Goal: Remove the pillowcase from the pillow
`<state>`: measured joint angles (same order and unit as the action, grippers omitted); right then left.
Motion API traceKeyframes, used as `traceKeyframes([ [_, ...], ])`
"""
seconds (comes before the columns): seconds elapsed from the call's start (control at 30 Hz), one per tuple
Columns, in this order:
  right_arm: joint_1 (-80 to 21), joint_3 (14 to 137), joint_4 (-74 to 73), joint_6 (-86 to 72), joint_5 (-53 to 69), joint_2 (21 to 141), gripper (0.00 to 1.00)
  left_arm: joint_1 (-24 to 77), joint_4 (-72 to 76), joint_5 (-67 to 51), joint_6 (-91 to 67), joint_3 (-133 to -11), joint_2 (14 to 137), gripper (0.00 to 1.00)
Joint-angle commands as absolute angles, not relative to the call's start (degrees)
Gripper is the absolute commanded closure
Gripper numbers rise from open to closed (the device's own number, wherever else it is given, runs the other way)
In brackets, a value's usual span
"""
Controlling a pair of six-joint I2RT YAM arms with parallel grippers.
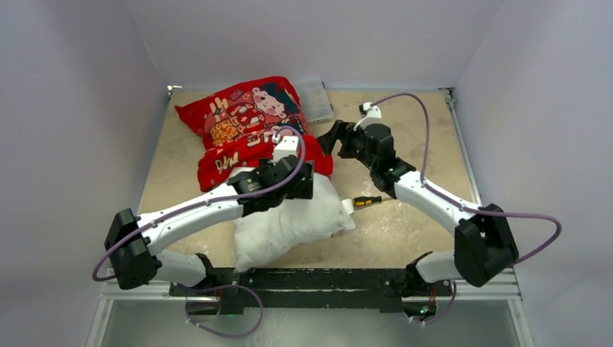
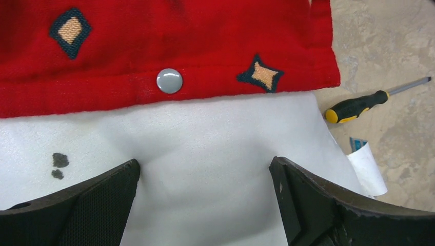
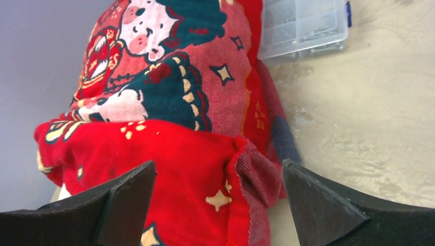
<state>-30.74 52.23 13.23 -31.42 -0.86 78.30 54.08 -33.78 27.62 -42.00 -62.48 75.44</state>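
Two spread pairs: left fingers [image 2: 77, 205] over bare pillow [image 2: 205, 143], right fingers [image 3: 328, 205] at bunched pillowcase [image 3: 169, 154].

Pillowcase [image 1: 246, 119]: bright red, printed with black-haired cartoon figures plus gold stars and dark-edged diamonds; bunched and wrinkled.
Pillowcase place: at 11 o'clock from the pillow [image 1: 289, 220] in the top view, open hem facing 5 o'clock.
Hem: lies straight across the pillow's far end, with a grey snap [image 2: 169, 81] on it.
Pillow: plump, plain white, mostly bare, with two small dark spots and a white tag [image 1: 348, 205] at its 3 o'clock corner.
Pillow place: near side, long axis running 11 to 5 o'clock; probably only its far end remains inside.
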Motion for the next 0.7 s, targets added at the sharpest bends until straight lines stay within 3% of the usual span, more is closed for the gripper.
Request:
traceKeyframes([
  [0.0,-30.06,49.92,19.71,-30.34,6.40,80.84,0.04,58.17,-33.50,37.36,-47.87,-64.26,79.12,0.01],
  [0.17,-30.40,47.56,24.83,-29.08,12.26,85.03,0.03,58.54,-32.68,40.32,-53.26,-56.23,80.32,0.01],
  [0.37,-32.27,44.81,28.85,-29.40,15.74,87.49,0.12,58.49,-30.32,40.17,-57.07,-47.20,78.90,0.06],
  [0.43,-32.58,44.58,29.80,-29.45,16.59,87.71,0.15,58.50,-28.60,39.22,-56.74,-45.29,78.08,0.19],
  [0.53,-32.69,44.67,30.70,-29.47,17.18,87.49,0.22,58.45,-27.76,38.21,-56.62,-43.98,76.87,0.69],
  [0.6,-32.74,45.13,30.74,-29.28,16.85,86.99,0.30,58.45,-28.18,37.52,-56.06,-43.86,76.06,0.94],
  [0.63,-32.70,45.48,30.62,-29.07,16.87,86.79,0.34,58.46,-28.72,37.16,-55.78,-43.90,75.60,1.00],
  [0.67,-32.67,45.99,29.95,-29.06,16.98,86.63,0.40,58.49,-29.08,36.45,-55.48,-43.97,75.02,1.00],
])
